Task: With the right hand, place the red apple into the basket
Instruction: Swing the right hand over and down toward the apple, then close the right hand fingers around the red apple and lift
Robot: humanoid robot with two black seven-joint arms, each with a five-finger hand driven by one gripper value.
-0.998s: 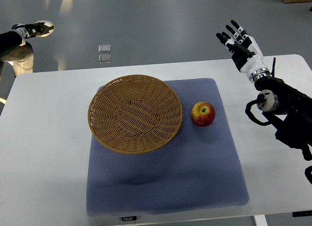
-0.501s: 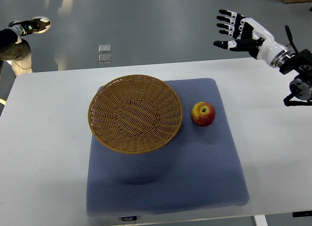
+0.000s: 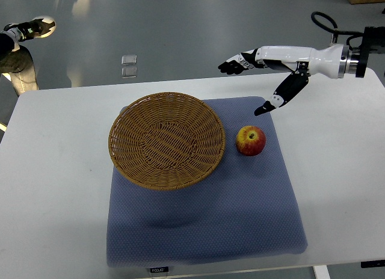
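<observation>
Apple (image 3: 250, 141), red with a yellow patch near its stem, sits on the mat (image 3: 204, 213) below the right hand (image 3: 267, 68) and slightly toward its wrist side, with clear air between them. It rests just beside the basket (image 3: 166, 139), close to its rim but apart from it, on the side nearer the hand.

That hand comes in from the right edge on a white forearm and hangs over the far edge of the mat, palm turned down. Its fingers (image 3: 237, 62) stretch out flat, pointing away from the arm, and the thumb (image 3: 278, 100) angles down toward the apple, its dark tip stopping short of the fruit. The hand is spread wide and has hold of nothing.

The basket, round, woven and shallow, lies farther from the hand than the apple does, past the fingertips and lower. Its near part rests on the mat and its far rim reaches over the mat's edge. The mat is blue and lies on a white table (image 3: 54, 189).

Far beyond the fingertips, at the top corner, a person's shoe (image 3: 33, 27) and trouser leg show on the grey floor.
</observation>
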